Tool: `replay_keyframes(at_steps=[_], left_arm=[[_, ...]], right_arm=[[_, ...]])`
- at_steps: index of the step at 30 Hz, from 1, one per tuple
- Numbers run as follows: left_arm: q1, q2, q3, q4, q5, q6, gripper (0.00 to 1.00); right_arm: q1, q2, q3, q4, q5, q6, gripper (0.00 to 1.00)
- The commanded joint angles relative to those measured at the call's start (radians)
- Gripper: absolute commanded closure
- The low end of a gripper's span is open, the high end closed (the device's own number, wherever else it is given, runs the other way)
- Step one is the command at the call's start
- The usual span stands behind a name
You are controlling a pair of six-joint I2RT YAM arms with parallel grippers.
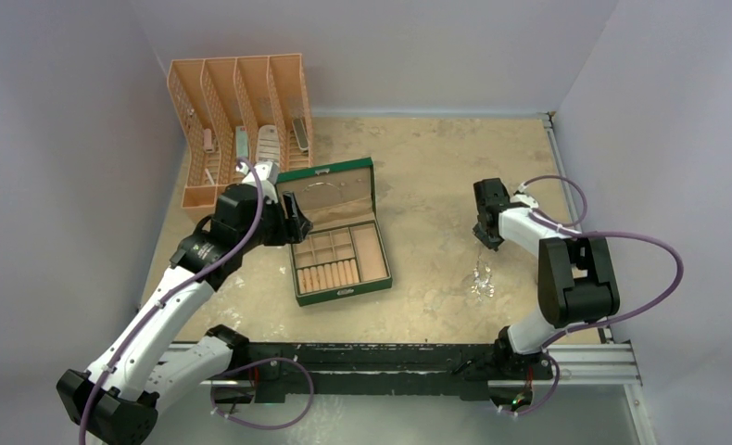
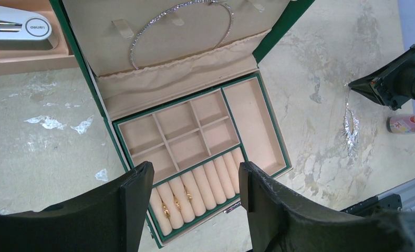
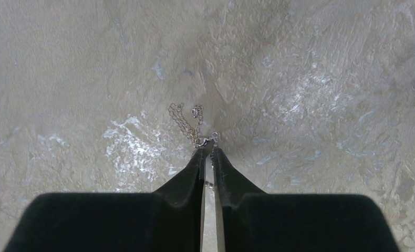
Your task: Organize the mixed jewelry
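Left of centre in the overhead view, the left gripper (image 1: 293,221) hangs wide-jawed and empty at the left edge of the open green box (image 1: 342,295). Gold rings (image 2: 176,202) sit in its ring rolls, and a glittering hoop (image 2: 230,21) lies against the lid. At right, the right gripper (image 3: 208,152) pinches a silvery chain (image 3: 183,119), which trails onto the table (image 1: 418,167).

Two white robot arms with black joints: the left arm (image 1: 163,311) at seven o'clock, the right arm (image 1: 522,223) at four o'clock. Thin purple cables (image 1: 663,269) loop along both. The left claw (image 2: 196,170) and right claw (image 3: 209,153) are matte black wedges.
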Motion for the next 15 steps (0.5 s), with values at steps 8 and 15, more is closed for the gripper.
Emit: replay_keyframes(at_steps=[8, 15], left_arm=[[0.004, 0.0, 0.001, 0.049, 0.026, 0.018, 0.4], [0.004, 0.017, 0.01, 0.072, 0.053, 0.011, 0.4]], right_arm=[[-0.018, 0.011, -0.004, 0.008, -0.002, -0.044, 1.0], [-0.017, -0.109, 0.011, 0.018, 0.04, -0.12, 1.0]])
